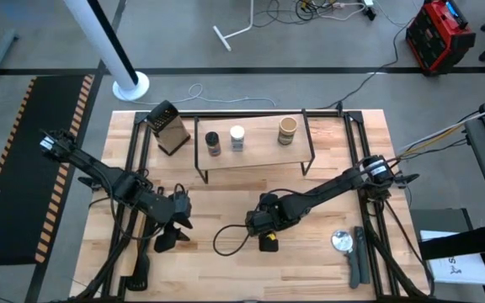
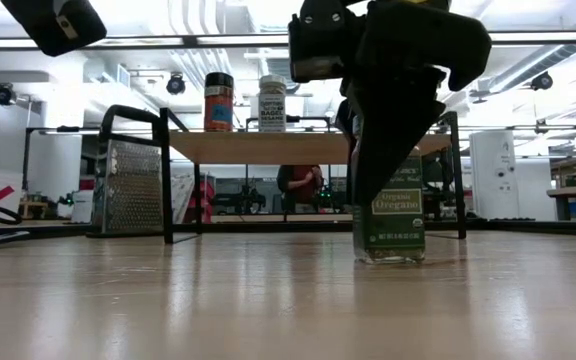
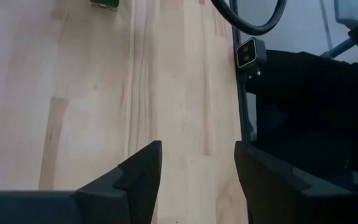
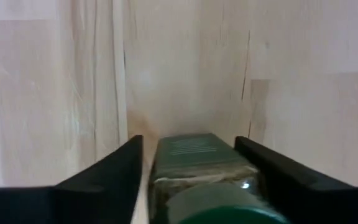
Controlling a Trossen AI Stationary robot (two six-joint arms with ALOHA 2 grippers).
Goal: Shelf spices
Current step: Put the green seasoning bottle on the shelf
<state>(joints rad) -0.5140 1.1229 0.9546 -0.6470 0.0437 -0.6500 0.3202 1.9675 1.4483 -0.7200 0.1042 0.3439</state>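
The green-lidded oregano jar [image 2: 389,218] stands upright on its base on the table, near the middle of the near half [image 1: 268,242]. My right gripper [image 4: 188,144] hangs over it from above, open, with one finger on each side of the jar [image 4: 194,165]; I see the jar's side right up against one finger. On the shelf's wooden top board [image 1: 259,154] stand the dark-lidded jar [image 1: 213,143], the white-lidded jar [image 1: 237,137] and the wider tan jar [image 1: 287,130]. My left gripper [image 1: 173,229] waits open over bare wood to the left [image 3: 197,180].
A metal grater [image 1: 168,128] stands left of the shelf. A round silver disc [image 1: 341,241] and a dark bar [image 1: 358,257] lie near the right edge. A black cable loop [image 1: 230,240] lies between the two grippers. Bare wood lies between the jar and the shelf.
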